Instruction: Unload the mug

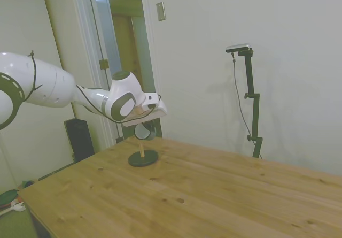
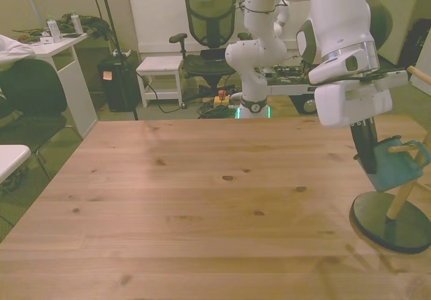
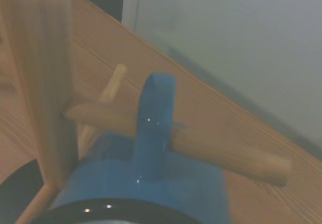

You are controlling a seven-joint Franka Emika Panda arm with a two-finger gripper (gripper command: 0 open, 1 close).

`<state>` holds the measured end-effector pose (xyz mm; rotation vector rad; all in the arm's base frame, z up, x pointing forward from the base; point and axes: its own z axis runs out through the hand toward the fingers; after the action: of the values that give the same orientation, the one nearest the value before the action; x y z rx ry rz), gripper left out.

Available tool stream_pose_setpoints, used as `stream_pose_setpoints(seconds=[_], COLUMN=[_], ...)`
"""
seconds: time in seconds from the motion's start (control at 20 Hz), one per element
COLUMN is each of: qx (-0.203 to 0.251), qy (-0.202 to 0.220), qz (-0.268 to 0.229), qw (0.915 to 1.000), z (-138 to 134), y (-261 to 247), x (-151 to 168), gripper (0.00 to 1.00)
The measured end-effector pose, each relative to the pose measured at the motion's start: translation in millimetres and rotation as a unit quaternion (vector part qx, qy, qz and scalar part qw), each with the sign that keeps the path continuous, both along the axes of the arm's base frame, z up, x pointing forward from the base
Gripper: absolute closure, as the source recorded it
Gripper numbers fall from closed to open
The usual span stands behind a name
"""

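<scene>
The light blue mug (image 2: pixel 396 166) hangs by its handle (image 3: pixel 153 128) on a slanted peg (image 3: pixel 211 151) of the wooden peg stand (image 2: pixel 403 199), at the front view's right edge. Its open mouth with the dark rim (image 3: pixel 108 206) faces my wrist. My gripper (image 2: pixel 369 165) comes down from above, and its dark fingers (image 2: pixel 364 141) stand close together at the mug's rim, shut on its wall. In the side view the mug (image 1: pixel 145 131) sits just under my gripper (image 1: pixel 143 128), above the stand's dark round base (image 1: pixel 143 158).
The stand's upright post (image 3: pixel 43 83) and a second peg (image 3: pixel 113 83) are right beside the mug. The stand rests near a corner of the wooden table (image 2: pixel 202 205). Behind the table are an office chair (image 2: pixel 210 23), a stool and a desk.
</scene>
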<state>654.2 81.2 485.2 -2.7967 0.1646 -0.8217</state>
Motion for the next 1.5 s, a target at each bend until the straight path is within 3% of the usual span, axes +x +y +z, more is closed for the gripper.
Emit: stream_pose_setpoints(seconds=[0.4,1.5], qx=[0.013,0.048], qy=[-0.005,0.007], qz=[-0.003,-0.044], qw=[0.9999,0.9979], z=[9.3,13.1], y=[-3.1,-75.1], x=[-2.2,2.0], gripper=[1.0,1.0])
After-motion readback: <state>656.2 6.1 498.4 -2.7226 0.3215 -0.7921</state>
